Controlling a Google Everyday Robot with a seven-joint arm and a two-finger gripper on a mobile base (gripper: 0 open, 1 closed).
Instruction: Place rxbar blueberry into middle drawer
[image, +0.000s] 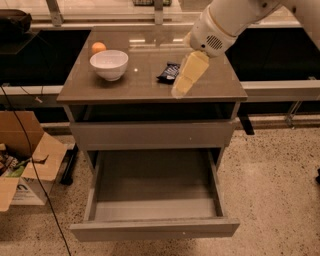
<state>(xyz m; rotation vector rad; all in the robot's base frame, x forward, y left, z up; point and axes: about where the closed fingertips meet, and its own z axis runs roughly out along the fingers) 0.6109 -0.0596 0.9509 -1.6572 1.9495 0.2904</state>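
The rxbar blueberry (168, 72), a small dark wrapper with white lettering, lies flat on the grey cabinet top (130, 85), right of centre. My gripper (181, 88), cream-coloured, hangs from the white arm just right of the bar and slightly nearer the front edge, above the top and apart from the bar. The middle drawer (150, 227) is pulled out below, with a bare grey floor.
A white bowl (109, 64) stands at the left of the top with an orange ball (98, 47) behind it. An open cardboard box (22, 165) and a black cable lie on the floor at the left. A closed drawer front (150, 134) sits above the open one.
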